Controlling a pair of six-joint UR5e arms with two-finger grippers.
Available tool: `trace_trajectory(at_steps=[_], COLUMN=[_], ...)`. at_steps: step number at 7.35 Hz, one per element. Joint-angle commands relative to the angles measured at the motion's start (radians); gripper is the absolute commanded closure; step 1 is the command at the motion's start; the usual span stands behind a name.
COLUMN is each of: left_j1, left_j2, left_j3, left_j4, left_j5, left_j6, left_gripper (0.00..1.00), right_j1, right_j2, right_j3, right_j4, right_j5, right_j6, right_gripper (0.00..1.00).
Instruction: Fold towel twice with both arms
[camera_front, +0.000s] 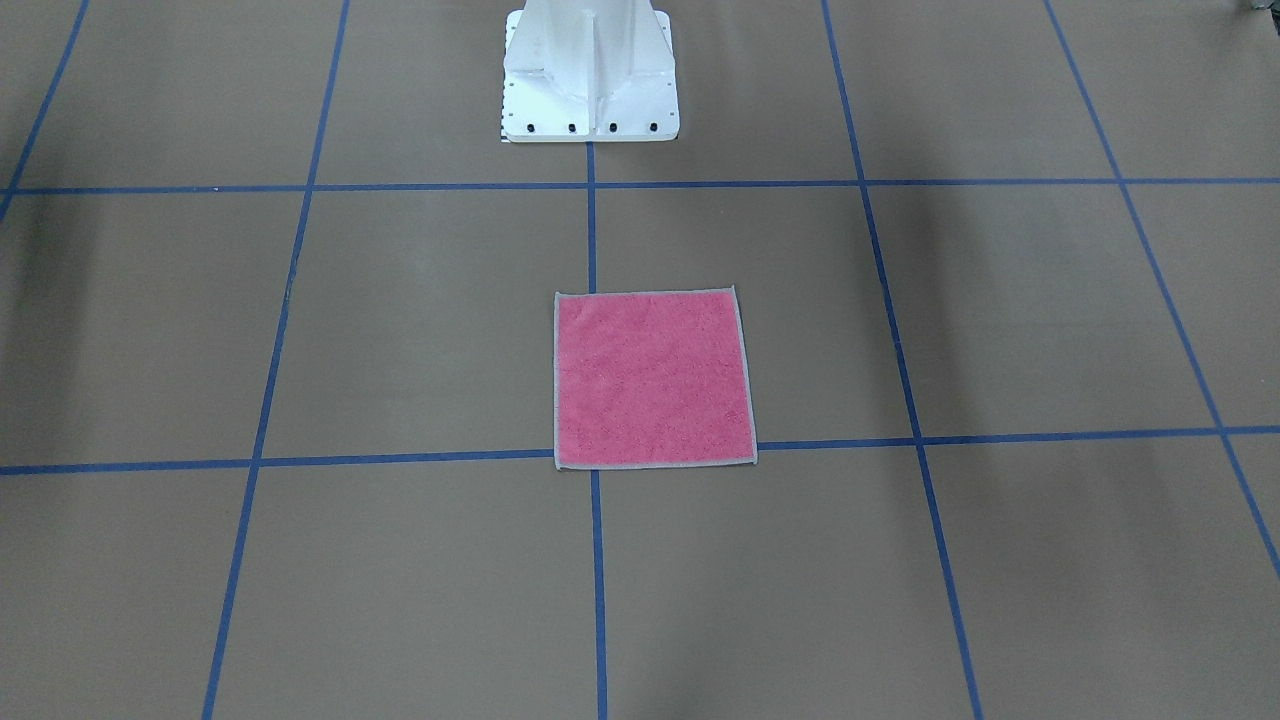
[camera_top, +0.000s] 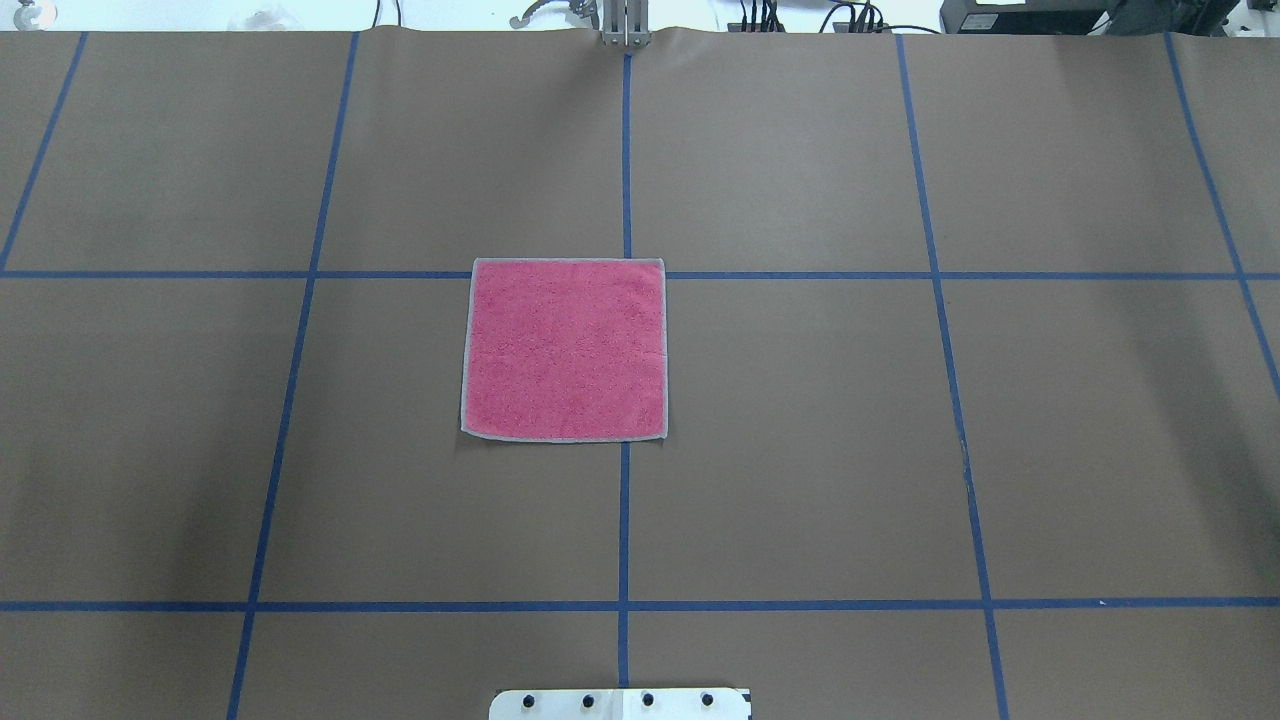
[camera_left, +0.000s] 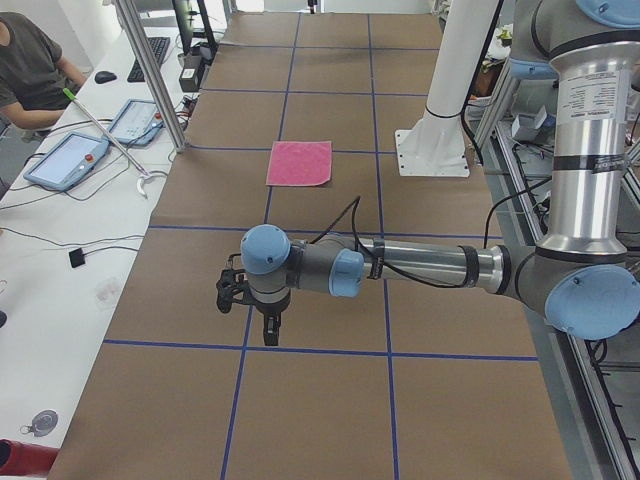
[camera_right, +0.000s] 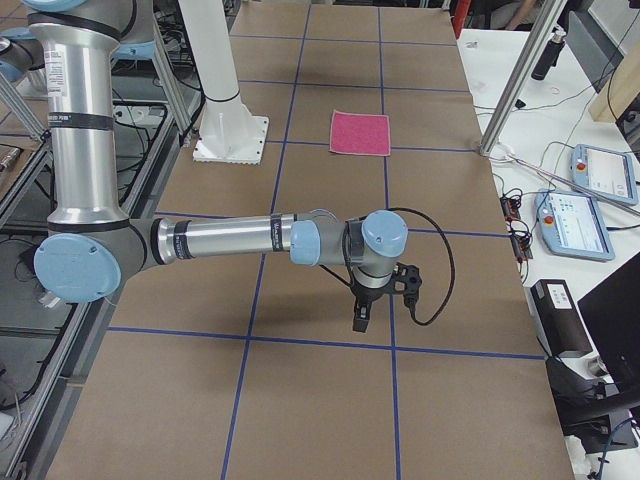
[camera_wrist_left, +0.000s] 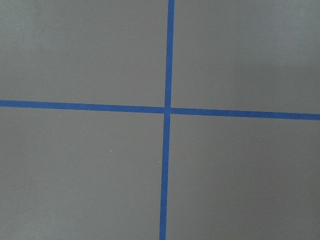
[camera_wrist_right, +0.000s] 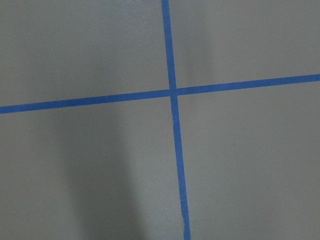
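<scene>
- Pink towel (camera_top: 565, 350): flat on the bench (camera_top: 800, 450), unfolded, pink face up, pale grey hem visible on all four sides.
- Position: mid-bench, ahead of the white pedestal (camera_top: 620, 703) and well apart from it. It covers a crossing of the blue tape lines (camera_top: 625, 520). Most of the cloth lies on the robot's left of the centre line.
- Robot's left arm (camera_left: 420, 265): forearm stretched level over the left end of the bench, wrist turned down, tip hanging above the surface. Well apart from the towel.
- Robot's right arm (camera_right: 230, 238): same posture over the right end of the bench, also well apart from the towel.
- Both arms' jaws appear only in the side cameras, small and end-on, so I cannot tell whether they are open or closed. Neither touches the towel.
- Wrist cameras: each sees only brown bench surface and one tape crossing.
- Operator (camera_left: 30, 60) seated at the white side table beyond the bench.
</scene>
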Motion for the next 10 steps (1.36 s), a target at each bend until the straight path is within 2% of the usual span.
trace_trajectory(at_steps=[1, 6, 10], left_j1=[0.000, 0.000, 0.004], left_j2=[0.003, 0.012, 0.018], left_j3=[-0.005, -0.025, -0.029], left_j4=[-0.003, -0.003, -0.008], left_j5=[-0.003, -0.006, -0.009], left_j6=[0.000, -0.011, -0.012], left_gripper=[0.00, 0.00, 0.00], right_j1=[0.001, 0.001, -0.002], right_j2=[-0.002, 0.000, -0.026], right_j3=[-0.002, -0.006, 0.012], right_j4=[-0.001, 0.008, 0.053], right_j5=[0.003, 0.004, 0.073], right_j6=[0.001, 0.004, 0.003], right_gripper=[0.00, 0.00, 0.00])
